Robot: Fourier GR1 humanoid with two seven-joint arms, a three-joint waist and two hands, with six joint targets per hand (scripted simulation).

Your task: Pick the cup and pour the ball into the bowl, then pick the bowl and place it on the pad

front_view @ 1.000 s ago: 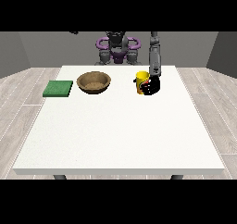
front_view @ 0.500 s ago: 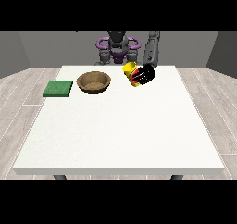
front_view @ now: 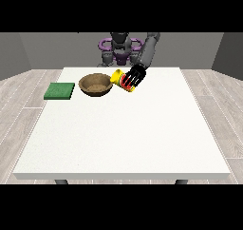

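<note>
A yellow cup [front_view: 117, 76] with red markings is held above the table, tipped on its side with its mouth pointing left towards the bowl. The black hand at the view's right [front_view: 133, 77] has its fingers curled round the cup. The brown bowl [front_view: 96, 85] stands on the table just left of the cup's mouth. I cannot see the ball. A green pad [front_view: 60, 91] lies flat near the table's left edge. The other hand does not show.
The white table [front_view: 128, 134] stretches wide towards the camera. The robot's torso [front_view: 120, 48] stands behind the far edge, with the arm [front_view: 148, 53] reaching down to the cup.
The hand has lifted the cup off the table, carried it left towards the bowl and tipped it from upright onto its side.
</note>
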